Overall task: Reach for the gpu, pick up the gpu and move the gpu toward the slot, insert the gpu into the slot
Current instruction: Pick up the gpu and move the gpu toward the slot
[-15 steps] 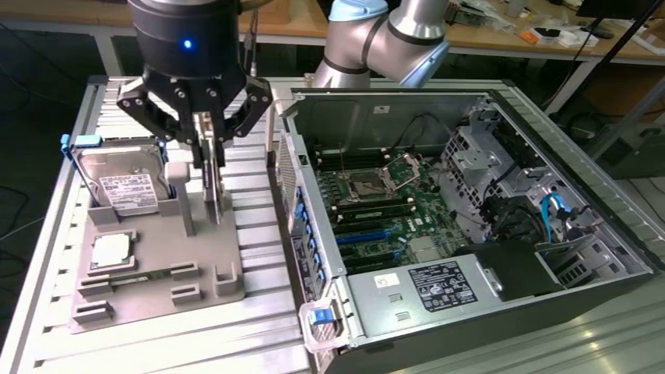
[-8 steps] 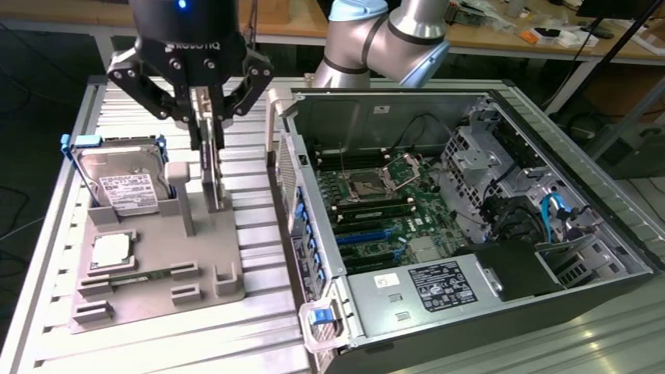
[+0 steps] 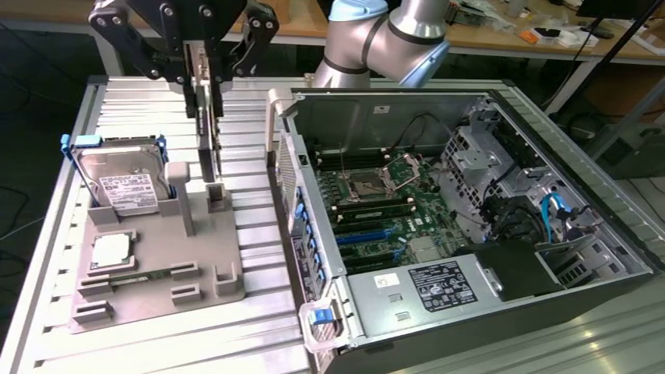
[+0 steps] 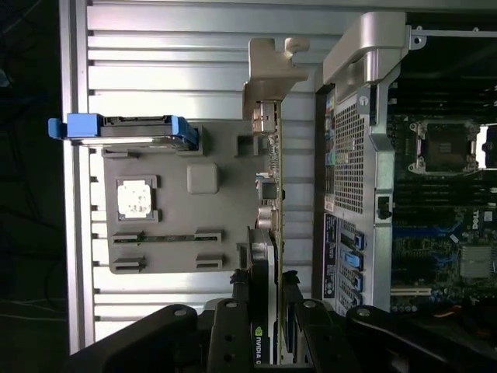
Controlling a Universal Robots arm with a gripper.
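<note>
I am looking at the claw hanging over the ribbed metal table. Its jaws are partly closed, with the two black fingers pressing on either face of the gpu. The card is gripped by its upper edge and is hanging straight down under the claw, thin edge toward me.

In the wrist view I am seeing the gpu running away from the claw, ending in its silvery bracket at the far end. Directly below the claw, the card's lower end is in the air, well above a small slotted post of the grey fixture.

Off to one side of the claw, on the exterior view's left, the hard drive is standing in the same fixture, and the square processor chip is lying flat nearer the camera.

On the claw's other side the open computer case is lying just beside the fixture. The blue slot is down on its green motherboard, well apart from the card and lower than the claw.
</note>
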